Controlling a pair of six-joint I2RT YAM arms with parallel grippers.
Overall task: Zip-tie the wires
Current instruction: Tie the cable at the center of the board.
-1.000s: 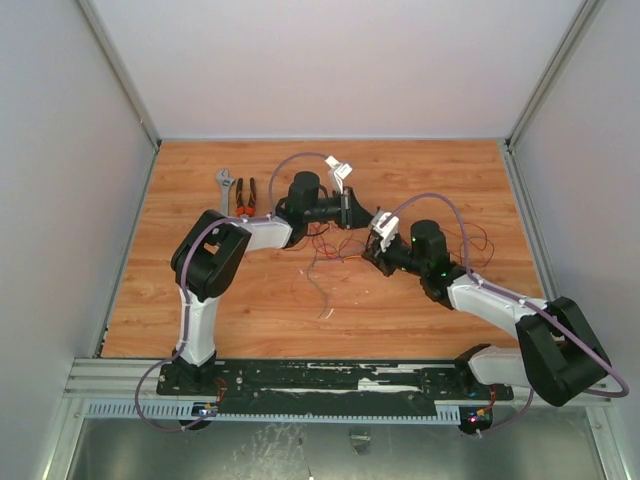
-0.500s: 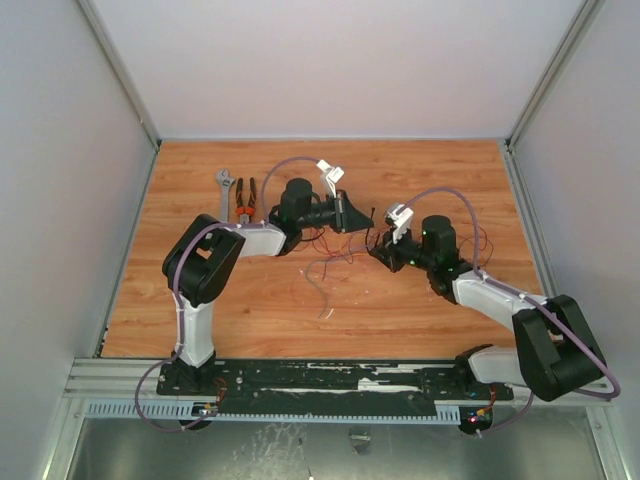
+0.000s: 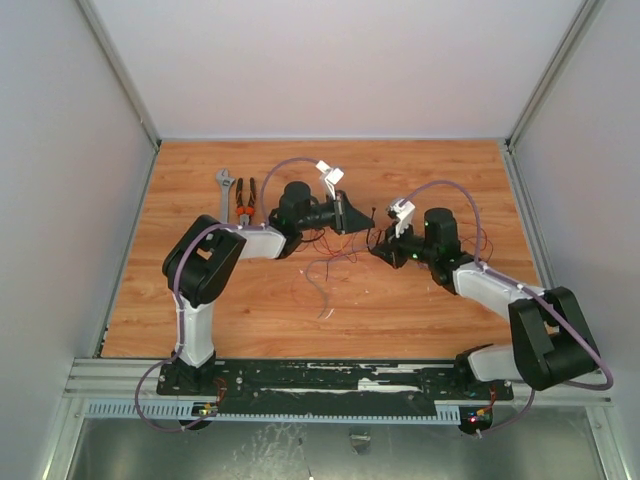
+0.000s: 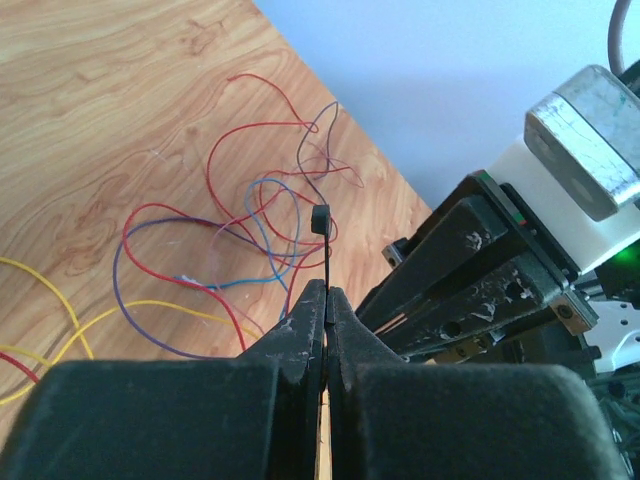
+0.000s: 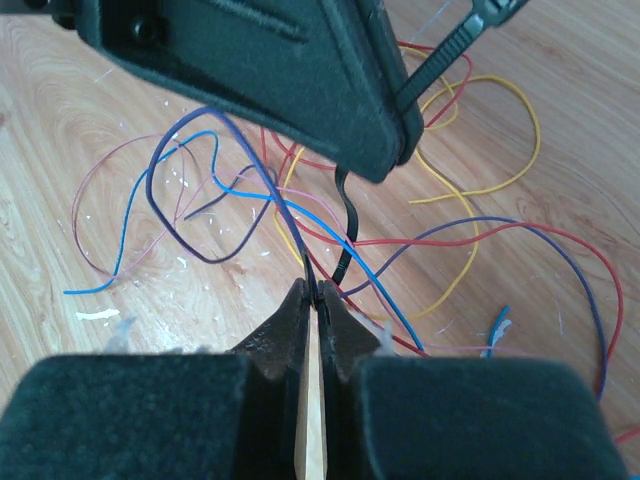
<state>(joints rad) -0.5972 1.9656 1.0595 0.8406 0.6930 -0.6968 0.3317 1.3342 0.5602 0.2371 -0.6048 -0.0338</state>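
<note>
Two claws, tips close together, mid-tabletop (image 3: 420, 310). Left claw (image 4: 325, 300) pressed together, pinching one zip tie (image 4: 320, 218) just below head. Right claw (image 5: 318, 295) clamped on tie's tail, purple strand alongside. One tangle of wires (image 3: 325, 262) beneath both. One wrench (image 3: 225, 185) and pliers (image 3: 244, 200) near far-left edge. Bare wood toward near edge.

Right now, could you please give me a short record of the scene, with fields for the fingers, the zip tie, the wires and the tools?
left fingers: shut on the zip tie, its head sticking up above them
right fingers: shut, apparently pinching the zip tie's tail next to a purple strand
wires: loose tangle on the table, not bundled
tools: wrench and pliers side by side at the far left, apart from both arms
</note>
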